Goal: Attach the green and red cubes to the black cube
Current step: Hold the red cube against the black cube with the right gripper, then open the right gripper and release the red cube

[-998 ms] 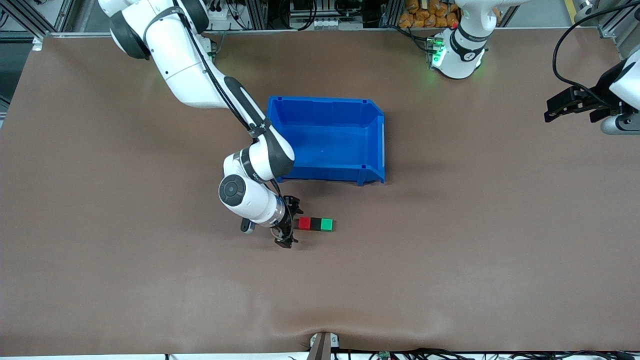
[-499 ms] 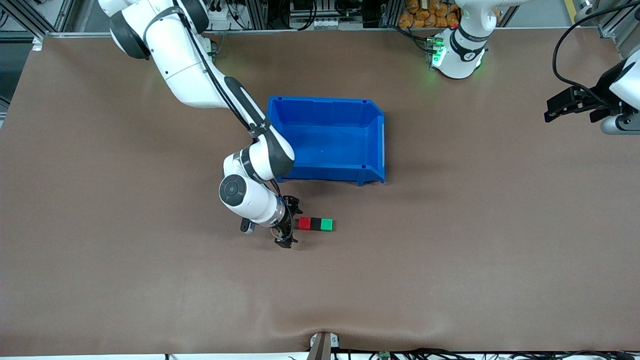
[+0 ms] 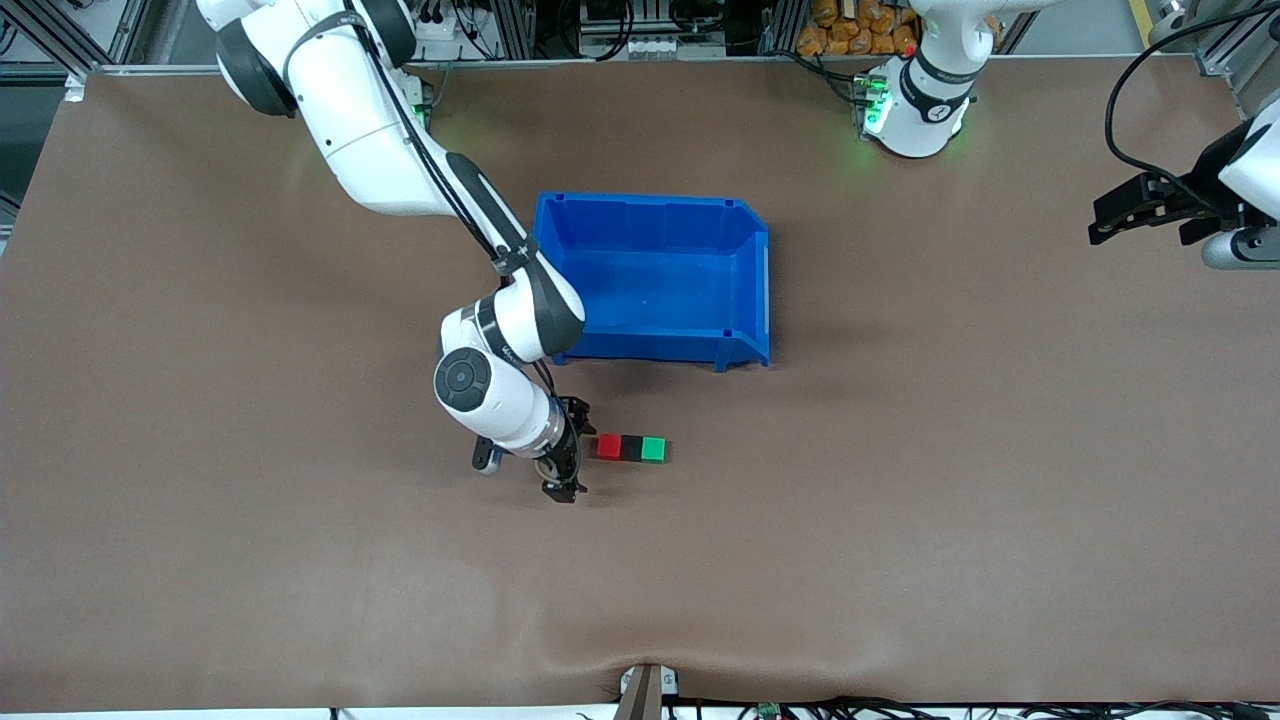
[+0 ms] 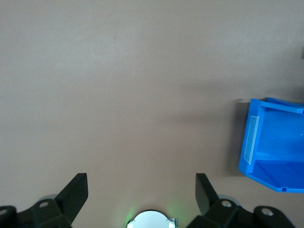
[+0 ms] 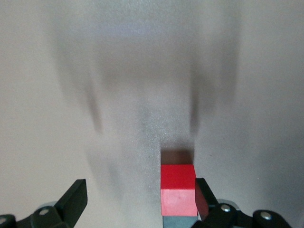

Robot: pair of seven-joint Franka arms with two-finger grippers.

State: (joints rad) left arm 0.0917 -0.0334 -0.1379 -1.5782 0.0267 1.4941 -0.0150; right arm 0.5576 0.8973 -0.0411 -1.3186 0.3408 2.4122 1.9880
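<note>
A red cube [image 3: 609,447], a black cube [image 3: 631,448] and a green cube [image 3: 653,449] lie touching in one row on the table, black in the middle, nearer the front camera than the blue bin. My right gripper [image 3: 571,449] is open and empty, just off the red cube's end of the row, toward the right arm's end of the table. In the right wrist view the red cube [image 5: 178,194] shows close by one finger [image 5: 202,197], with the black cube [image 5: 179,222] joined to it; the gripper [image 5: 140,194] holds nothing. My left gripper [image 3: 1097,228] waits open at the left arm's end.
An empty blue bin [image 3: 745,290] stands mid-table, farther from the front camera than the cubes, beside the right arm's forearm. It also shows in the left wrist view [image 4: 273,152], where the left gripper [image 4: 141,190] hangs over bare brown table.
My right gripper has drawn back a little from the red cube toward the right arm's end. The three cubes and the left arm have not moved.
</note>
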